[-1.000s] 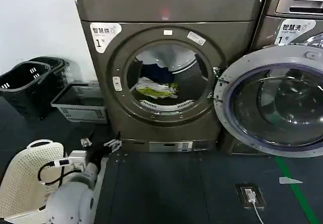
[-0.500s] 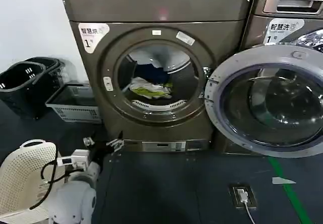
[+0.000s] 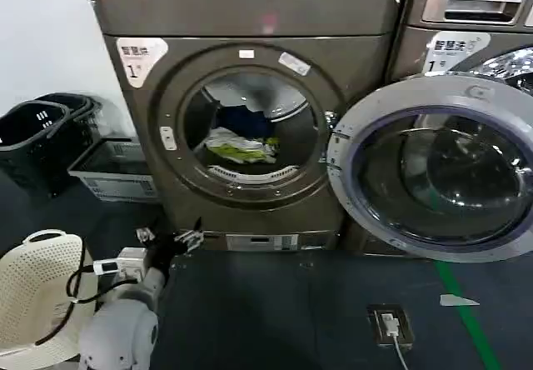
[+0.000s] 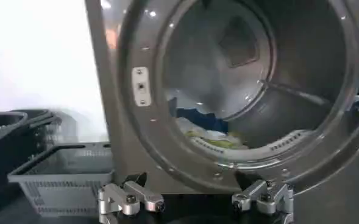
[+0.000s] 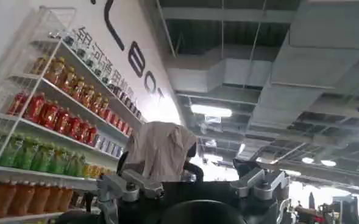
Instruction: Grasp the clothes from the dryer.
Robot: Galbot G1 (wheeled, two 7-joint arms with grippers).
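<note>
In the head view we see our left hand (image 3: pixel 169 238) spread open, low before the dryer (image 3: pixel 250 112); the clothes (image 3: pixel 240 143) lie inside the drum, above and beyond it. The left wrist view shows clothes (image 4: pixel 206 129) well past the open fingers (image 4: pixel 130 198). In the right wrist view our right hand (image 5: pixel 194 185) gapes open, aimed at the ceiling.

Dryer (image 3: pixel 250 128) bronze-grey, white sticker (image 3: pixel 138 53); clothes (image 3: pixel 240 142) white, yellow-green, dark blue; baskets: black (image 3: pixel 37 137), grey (image 3: pixel 108 170), white (image 3: pixel 33 295).
</note>
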